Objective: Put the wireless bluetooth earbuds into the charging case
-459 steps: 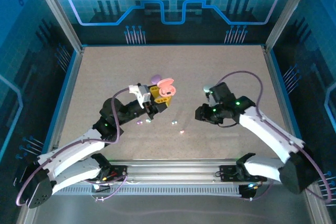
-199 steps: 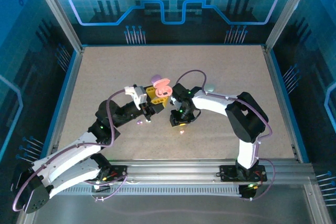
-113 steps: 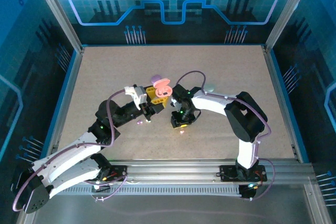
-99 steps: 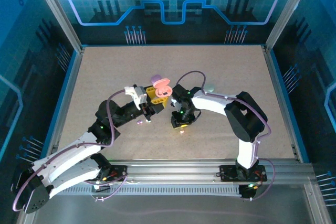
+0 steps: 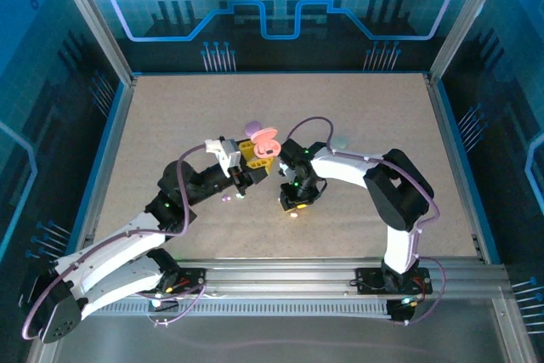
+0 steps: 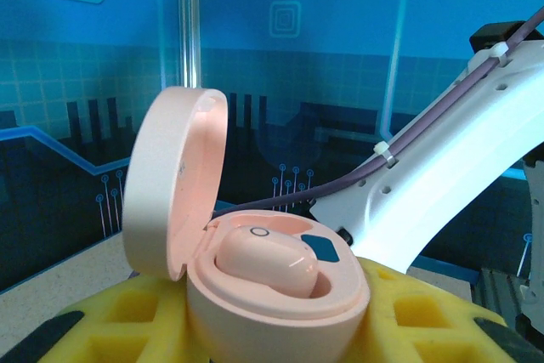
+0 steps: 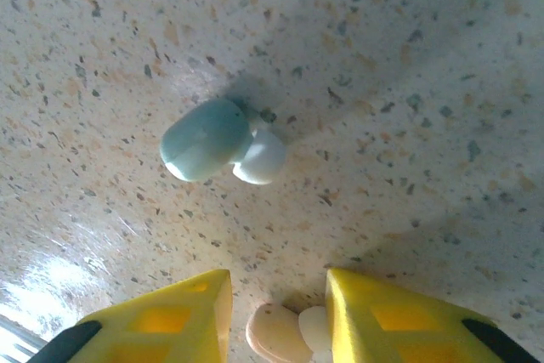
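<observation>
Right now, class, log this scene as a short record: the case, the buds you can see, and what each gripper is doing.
pink case: open, lid up, one slot free
seated bud: pink, lying in the pink case
left gripper: shut on the pink case, holding it upright
right gripper: open, low over the table
loose pink bud: on the table, between the right gripper's fingers
mint bud: on the table, just beyond the right gripper, untouched

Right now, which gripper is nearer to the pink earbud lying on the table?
Right. The right gripper straddles the pink earbud; the left gripper is apart, holding the open pink case.
</observation>
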Controlling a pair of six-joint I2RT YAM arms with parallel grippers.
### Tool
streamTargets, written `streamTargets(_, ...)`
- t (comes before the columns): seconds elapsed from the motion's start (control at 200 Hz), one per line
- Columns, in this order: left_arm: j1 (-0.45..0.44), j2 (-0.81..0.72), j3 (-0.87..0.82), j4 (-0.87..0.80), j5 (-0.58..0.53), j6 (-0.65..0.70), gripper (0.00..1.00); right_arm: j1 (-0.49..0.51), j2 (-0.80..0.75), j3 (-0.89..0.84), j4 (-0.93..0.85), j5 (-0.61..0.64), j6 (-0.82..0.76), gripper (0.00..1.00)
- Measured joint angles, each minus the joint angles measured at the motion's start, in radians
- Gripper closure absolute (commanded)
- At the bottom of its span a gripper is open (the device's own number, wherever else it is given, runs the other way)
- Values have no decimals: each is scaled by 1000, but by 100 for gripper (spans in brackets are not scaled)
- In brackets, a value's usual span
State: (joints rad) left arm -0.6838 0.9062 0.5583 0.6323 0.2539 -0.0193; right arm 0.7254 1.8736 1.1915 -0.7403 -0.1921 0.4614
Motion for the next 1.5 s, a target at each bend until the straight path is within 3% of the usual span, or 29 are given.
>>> streamTargets(0.775, 0, 4, 0, 0, 0, -1, 68, 1, -48, -43, -24, -5, -3, 61)
streamTargets(1.501, 0, 2, 0, 0, 0, 0, 68, 60, 43, 59, -97, 52, -71, 68)
